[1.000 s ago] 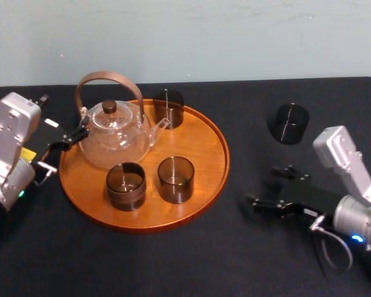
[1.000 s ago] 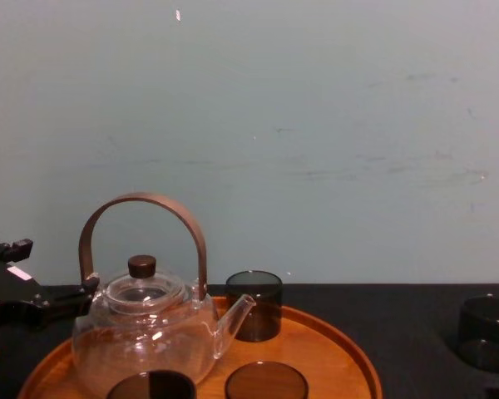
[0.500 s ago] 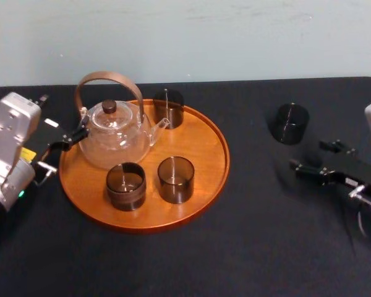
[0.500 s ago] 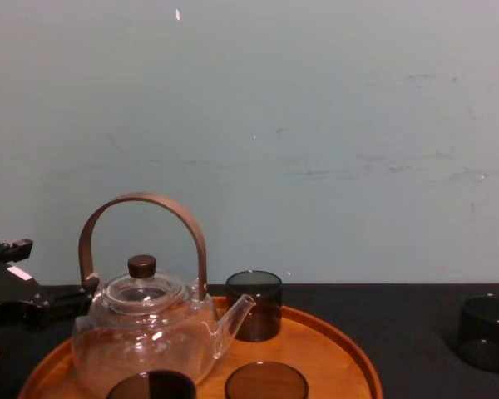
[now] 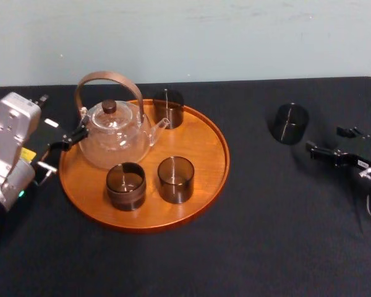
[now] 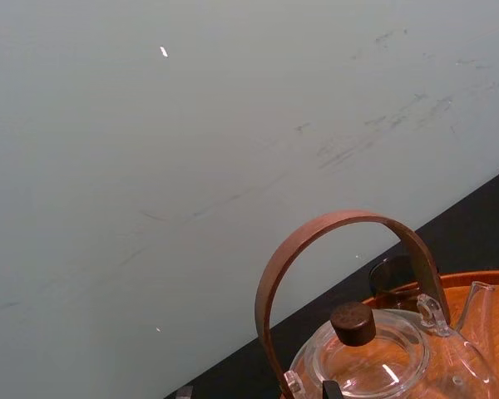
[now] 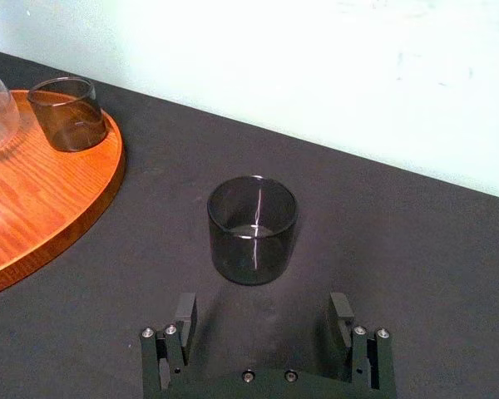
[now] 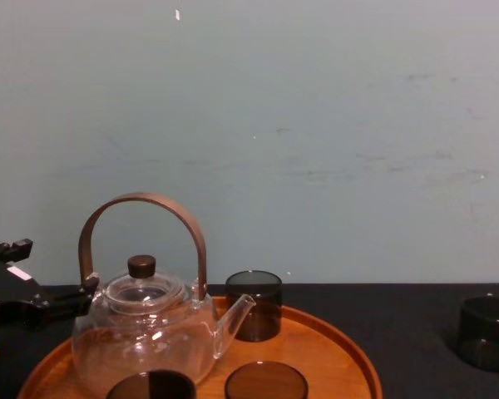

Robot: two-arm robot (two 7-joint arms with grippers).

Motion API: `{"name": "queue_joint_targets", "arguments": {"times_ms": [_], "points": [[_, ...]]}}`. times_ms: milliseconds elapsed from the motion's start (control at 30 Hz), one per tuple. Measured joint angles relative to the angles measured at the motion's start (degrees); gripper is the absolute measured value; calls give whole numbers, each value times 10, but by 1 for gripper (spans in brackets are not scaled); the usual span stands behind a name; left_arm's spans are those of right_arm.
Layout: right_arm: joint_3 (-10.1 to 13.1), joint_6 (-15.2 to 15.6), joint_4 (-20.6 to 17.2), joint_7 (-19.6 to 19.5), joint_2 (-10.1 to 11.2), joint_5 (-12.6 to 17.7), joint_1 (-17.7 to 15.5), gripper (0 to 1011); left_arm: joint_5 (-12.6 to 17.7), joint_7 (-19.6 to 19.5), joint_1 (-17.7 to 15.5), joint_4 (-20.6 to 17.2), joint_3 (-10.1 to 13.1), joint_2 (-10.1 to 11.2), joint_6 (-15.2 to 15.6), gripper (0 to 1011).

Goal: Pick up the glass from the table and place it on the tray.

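The right gripper (image 5: pixel 324 139) has swung from nearer the middle of the table (image 5: pixel 247 247) out towards its right edge. It now sits just beside the glass (image 5: pixel 290 124), jaws spread wide and empty, with the glass upright before the gap and untouched. The glass is on the bare table, well apart from the tray (image 5: pixel 201 139), which carries a teapot (image 5: pixel 114 139) and three more dark glasses. The left gripper (image 5: pixel 67 140) waits at the tray's left rim, its jaws open.

Soft, even light gives the tray (image 5: pixel 204 154) a mild sheen, small white glints on the teapot (image 5: pixel 114 139) standing on it, and a thin bright streak and faint shadow at the glass (image 5: pixel 290 124) right of the tray.
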Motion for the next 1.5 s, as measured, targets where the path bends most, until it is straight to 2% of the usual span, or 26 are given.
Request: {"name": "queue_joint_targets", "arguments": {"times_ms": [600,733,1500], "points": [[-40,-9,71,15,-36,-28,72,1003,0,0,0,0,0,0,0,1009],[-48,-15,99,20,-46,-36,94,1002,0,0,0,0,0,0,0,1009],[-60,-44,211,41,-81,-53,169,1002,0,0,0,0,0,0,0,1010]]}}
